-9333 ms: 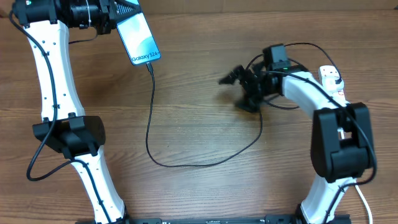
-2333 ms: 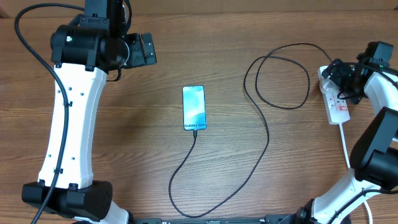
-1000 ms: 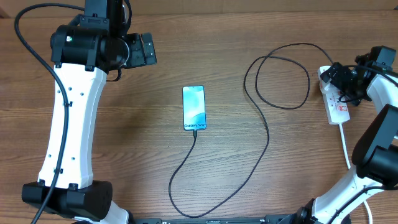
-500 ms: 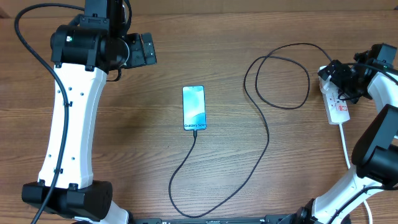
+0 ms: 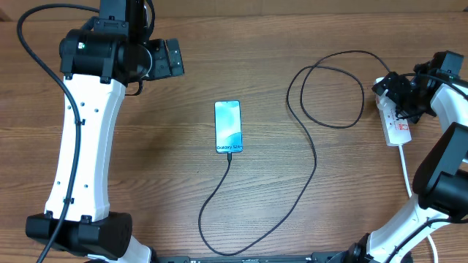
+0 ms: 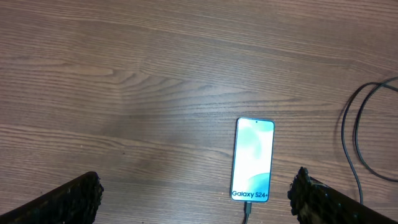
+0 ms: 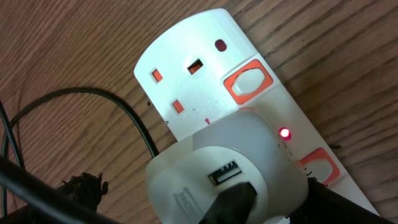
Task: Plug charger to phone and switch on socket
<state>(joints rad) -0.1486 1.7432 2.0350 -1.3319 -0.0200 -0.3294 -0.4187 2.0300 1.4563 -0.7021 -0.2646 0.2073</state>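
Our right gripper [image 5: 398, 95] hangs over the far end of the socket [image 5: 399, 128], jaws spread about as wide as they go and nothing held between them. In the wrist view its dark fingertips [image 7: 84, 185] stand either side of a white adapter [image 7: 227, 165] seated in the strip, and we cannot tell whether they touch it. A red lamp [image 7: 285, 132] glows on the strip beside that adapter, so we judge power is probably reaching it. The rocker switch [image 7: 249, 81] by the empty outlet gives no clear position. Our left gripper [image 5: 172, 58] is likewise wide open and empty, raised well apart from the phone [image 5: 228, 126], which lies flat and screen up near the middle of the table [image 5: 146, 183]. The charger [image 5: 314, 157] leaves the adapter, makes a loose loop just beside the strip, then sweeps down and round to its connector tip [image 5: 229, 154] at the phone's lower edge. We expect the cable to be light and limp, dragging whatever it joins, so we would take it by the stiff tip or the adapter body. The phone looks slim and smooth and likely to slide on wood; its long edges are the place to grip. The strip is light plastic and may skid under a sideways push, so a rocker wants one fingertip pressed straight down. Bare wood lies all round the phone. The strip is hemmed in by the loop on one side, its white cord [image 5: 406, 172] trailing toward us, and our right arm above.
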